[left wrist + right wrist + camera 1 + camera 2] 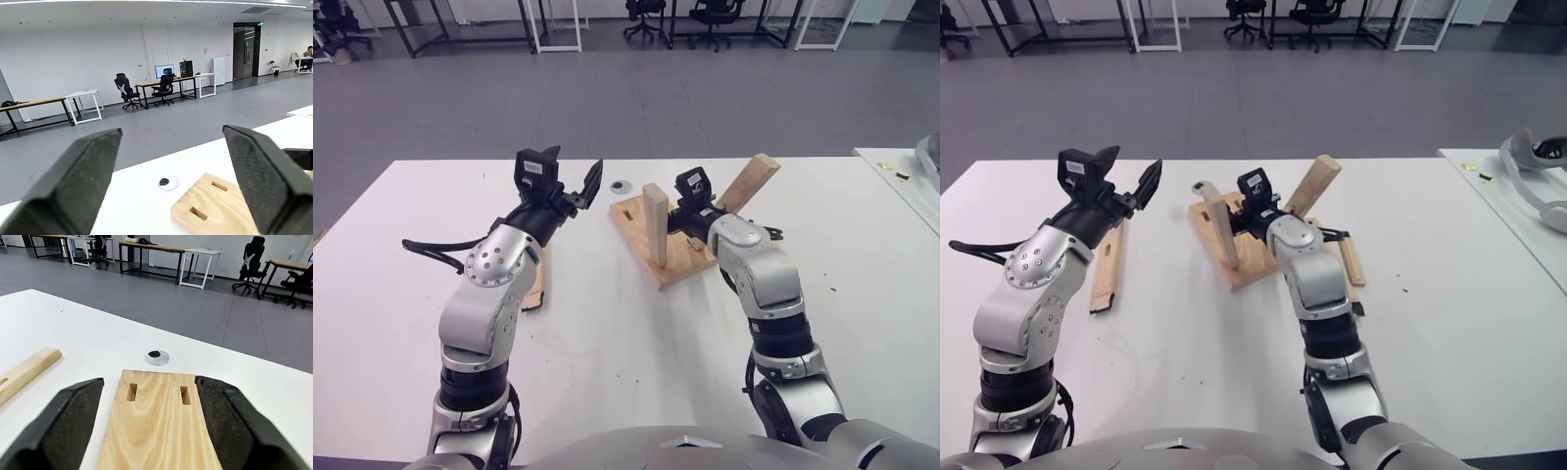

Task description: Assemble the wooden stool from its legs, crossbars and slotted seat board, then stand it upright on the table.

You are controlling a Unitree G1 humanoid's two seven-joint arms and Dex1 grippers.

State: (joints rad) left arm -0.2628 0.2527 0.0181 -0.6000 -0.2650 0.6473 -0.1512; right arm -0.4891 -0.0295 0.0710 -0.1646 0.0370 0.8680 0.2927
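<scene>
Left side of the table (pixel 401 343): a loose wooden bar (pixel 1108 269) lies flat, partly under my left arm. My left gripper (pixel 570 171) hangs in the air above the table, toward the far edge, fingers spread wide with nothing between them. Slotted seat board (pixel 628 223) lies flat around the table's middle, nearer the far edge, turned at an angle to the edges, with a small round grommet (pixel 622 185) just beyond it. One leg (pixel 655 225) stands upright on the board. My right gripper (pixel 149 381) is in the air well above the board; in the wrist view its fingers (pixel 73 416) straddle the board's width, one pad at the board's edge and the other with a strip of table showing between, so spread, not clamping. A second leg (pixel 751 181) leans tilted behind that gripper, its base hidden, so I can't tell if it sits in a slot. Another wooden bar (pixel 1351 262) lies flat just right of my right arm.
</scene>
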